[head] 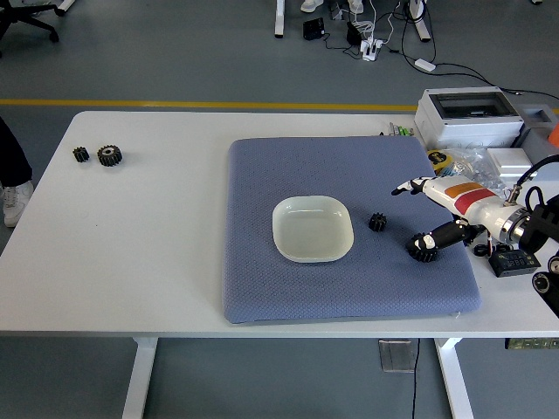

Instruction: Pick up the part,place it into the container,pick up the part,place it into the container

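Observation:
A white square container (pixel 313 229) sits in the middle of a blue-grey mat (pixel 262 288). A small black gear part (pixel 377 223) lies on the mat just right of the container. A second black gear part (pixel 424 247) lies further right, on the mat. My right hand (pixel 417 218) reaches in from the right with its fingers spread. One white finger (pixel 412 186) points left above the parts, and the lower dark fingers (pixel 452 233) rest against the second gear. The hand is not closed around it. The left arm is out of view.
Two more black gears (pixel 109 155) (pixel 80 154) lie on the bare table at the far left. A white box (pixel 467 113), bagged items (pixel 467 161) and a small black device (pixel 515 262) crowd the table's right edge. A person's shoe (pixel 13 202) shows at the left edge.

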